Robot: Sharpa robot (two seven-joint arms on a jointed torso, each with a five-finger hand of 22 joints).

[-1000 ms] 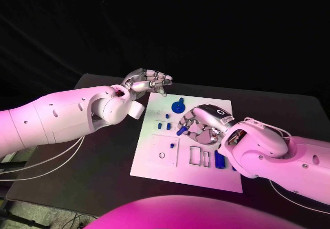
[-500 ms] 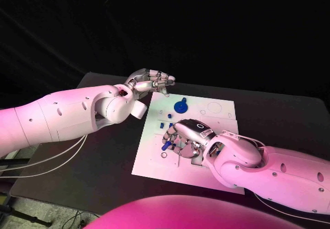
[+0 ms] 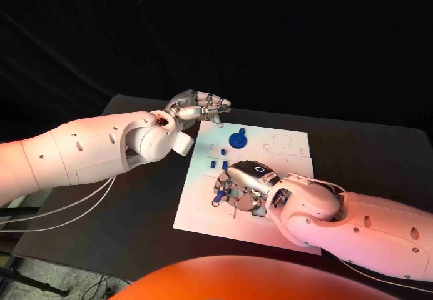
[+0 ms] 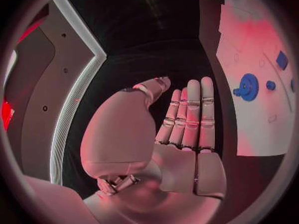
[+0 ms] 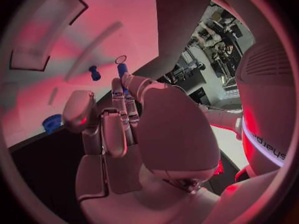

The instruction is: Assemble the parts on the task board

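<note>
Your left hand (image 3: 200,105) sits off the far left corner of the white board (image 3: 203,212), holding nothing. The head view makes the fingers look bunched, but its wrist camera shows them straight and side by side, palm bare (image 4: 187,149), plus a blue gear (image 4: 248,87) on the board. Over to the right, your right hand (image 3: 242,184) is low over the board's middle, pinching a small blue peg (image 3: 218,199). Its wrist camera shows the peg (image 5: 122,69) at the fingertips (image 5: 127,79), and another peg (image 5: 94,73) standing nearby.
</note>
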